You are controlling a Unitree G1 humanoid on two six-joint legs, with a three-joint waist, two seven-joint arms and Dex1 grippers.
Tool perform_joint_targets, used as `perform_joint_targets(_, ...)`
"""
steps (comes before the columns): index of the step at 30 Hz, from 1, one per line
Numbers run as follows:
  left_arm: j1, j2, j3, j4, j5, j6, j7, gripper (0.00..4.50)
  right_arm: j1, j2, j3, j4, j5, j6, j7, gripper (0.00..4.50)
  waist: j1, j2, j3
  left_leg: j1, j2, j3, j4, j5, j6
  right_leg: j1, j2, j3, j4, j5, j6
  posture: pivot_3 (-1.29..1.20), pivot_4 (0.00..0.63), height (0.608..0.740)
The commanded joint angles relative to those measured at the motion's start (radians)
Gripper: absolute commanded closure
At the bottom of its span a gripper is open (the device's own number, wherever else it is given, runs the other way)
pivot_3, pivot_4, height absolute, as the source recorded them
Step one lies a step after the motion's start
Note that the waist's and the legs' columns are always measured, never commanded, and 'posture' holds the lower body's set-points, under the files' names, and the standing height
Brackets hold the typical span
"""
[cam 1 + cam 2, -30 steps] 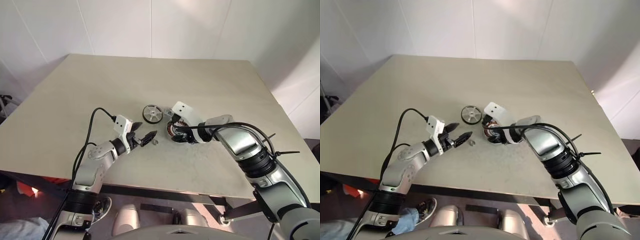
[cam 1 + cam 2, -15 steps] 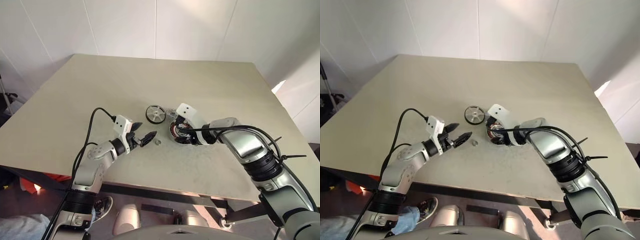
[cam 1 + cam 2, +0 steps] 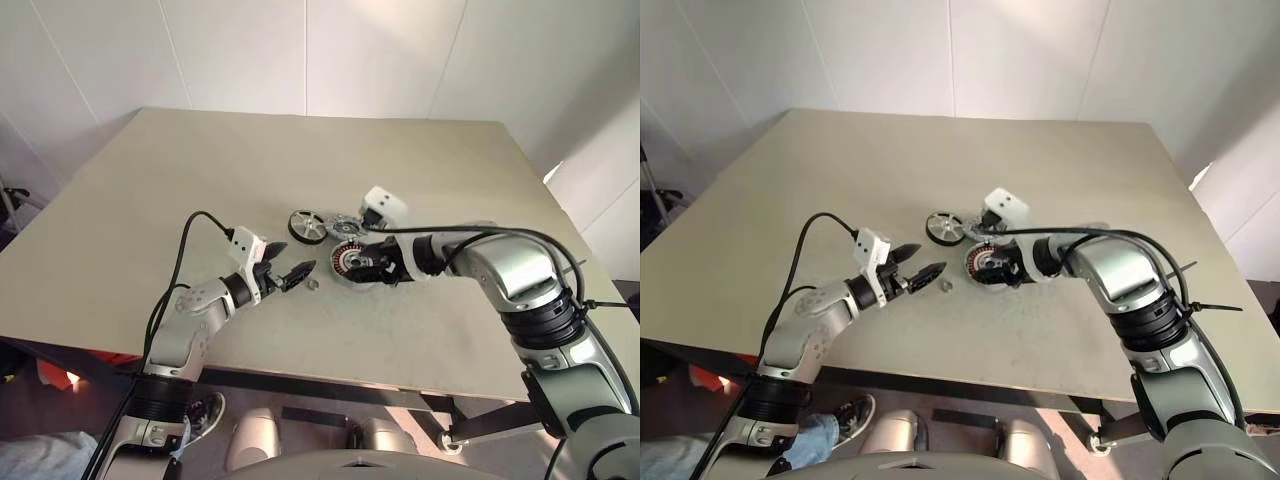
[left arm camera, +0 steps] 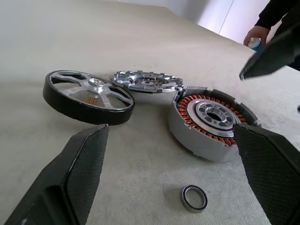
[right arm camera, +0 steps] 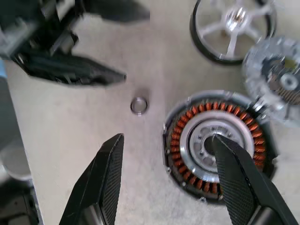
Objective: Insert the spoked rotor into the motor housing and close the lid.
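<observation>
On the left of the tan table (image 3: 120, 230), left gripper (image 3: 289, 274) hangs low over the surface, pointing across toward the parts, jaws spread wide with nothing between them. Its wrist view frames all the parts between its two fingers (image 4: 70, 173).

Just past its fingertips lies a small metal ring (image 3: 312, 284), loose on the table, apart from everything else.

Next to the right: spoked rotor (image 3: 308, 226), black rim, silver spokes, lying on the table with one edge slightly raised. Not gripped by either hand. Lid (image 3: 344, 226) lies just beside the rotor, at its right; whether the two touch I cannot tell. It sits just behind the housing.

Motor housing (image 3: 352, 262) rests nearer the robot than the lid, copper windings showing and centre empty. In the left wrist view it looks tilted, open face turned partly toward that camera.

Right gripper (image 5: 166, 178) is above the housing, angled down, jaws parted and pinching nothing; the housing sits under one finger.

Step in hand, as judged: rotor insertion not yet done. Housing open, rotor and lid both outside it. Neither hand holds a part.

Next move calls for: one gripper closing on the rotor's rim and lifting it clear of the lid; housing should sit flat or be steadied, since a tilt would make the rotor bind. Hub must line up with the pale centre before lowering. Lid follows afterwards.
</observation>
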Motion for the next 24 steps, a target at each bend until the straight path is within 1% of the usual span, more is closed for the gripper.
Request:
perform_joint_targets(1,-0.046,0.007,-0.031,0.010,0.003,-0.010,-0.040,0.00,-0.016,0.031,-0.123,-0.044,0.025,-0.061,-0.070,1.14,0.001,0.000,0.000,0.000,0.000,0.000,0.000,0.000,0.000,0.000,0.000,0.000,0.000,0.000,0.000,0.00,0.000,0.740)
perform_joint_targets(3,-0.065,0.014,-0.061,0.028,0.025,-0.020,-0.063,0.00,0.003,0.042,-0.159,-0.030,-0.002,-0.108,-0.131,1.14,0.005,0.000,0.000,0.000,0.000,0.000,0.000,0.000,0.000,0.000,0.000,0.000,-0.001,0.000,0.000,0.00,0.000,0.740)
perform_joint_targets(7,-0.118,0.024,-0.108,0.098,0.068,-0.048,-0.102,0.00,0.046,0.054,-0.293,0.004,-0.016,-0.113,-0.253,1.14,0.008,0.000,0.000,-0.001,0.000,0.000,0.000,0.000,0.000,0.000,0.000,0.000,-0.001,0.000,0.000,0.00,0.000,0.740)
perform_joint_targets(12,-0.165,0.035,-0.167,0.204,0.159,-0.101,-0.107,0.00,0.094,0.020,-0.366,0.014,-0.020,-0.131,-0.319,1.14,0.002,0.002,0.000,-0.001,0.000,0.000,0.000,0.000,0.000,-0.001,0.000,0.000,0.000,0.000,0.000,0.00,0.000,0.740)
perform_joint_targets(17,-0.160,0.049,-0.236,0.260,0.239,-0.171,-0.135,0.00,0.105,0.002,-0.363,0.031,-0.029,-0.160,-0.358,1.14,-0.001,0.003,0.000,-0.001,0.000,0.000,-0.001,0.000,-0.001,-0.001,0.000,0.000,-0.001,0.000,0.000,0.00,0.000,0.740)
perform_joint_targets(24,-0.143,0.095,-0.226,0.286,0.244,-0.204,-0.194,0.00,0.109,0.047,-0.337,0.063,-0.027,-0.213,-0.393,1.14,-0.001,0.004,0.000,0.000,0.000,0.000,-0.001,0.001,-0.001,-0.001,0.000,0.000,0.000,0.000,0.000,0.00,0.000,0.740)
